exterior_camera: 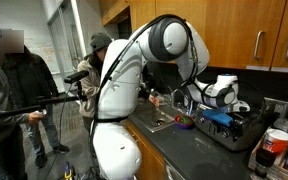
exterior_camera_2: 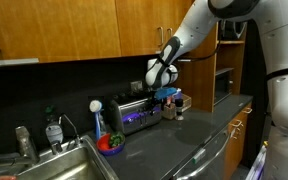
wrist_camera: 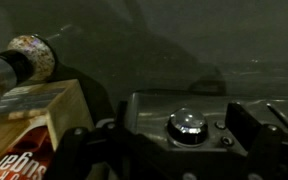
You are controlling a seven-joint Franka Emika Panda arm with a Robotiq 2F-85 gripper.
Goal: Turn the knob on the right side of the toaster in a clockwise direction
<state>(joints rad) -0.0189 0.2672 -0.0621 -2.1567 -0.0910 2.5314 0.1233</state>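
Note:
The toaster (exterior_camera_2: 132, 113) is a silver box with a dark front, standing on the counter against the back wall; it also shows in an exterior view (exterior_camera: 236, 128). In the wrist view its shiny round knob (wrist_camera: 187, 125) sits on the metal side panel (wrist_camera: 149, 110). My gripper (wrist_camera: 172, 140) is open, with one dark finger on each side of the knob and a gap to both. In both exterior views the gripper (exterior_camera_2: 166, 95) (exterior_camera: 222, 100) is at the toaster's end.
A wooden box (wrist_camera: 32, 118) and a shaker (wrist_camera: 29, 56) stand close beside the toaster. A steel sink (exterior_camera_2: 59, 165), a spray bottle (exterior_camera_2: 98, 120) and a red bowl (exterior_camera_2: 111, 144) lie along the counter. Containers (exterior_camera: 275, 146) stand near the toaster. People (exterior_camera: 19, 90) stand nearby.

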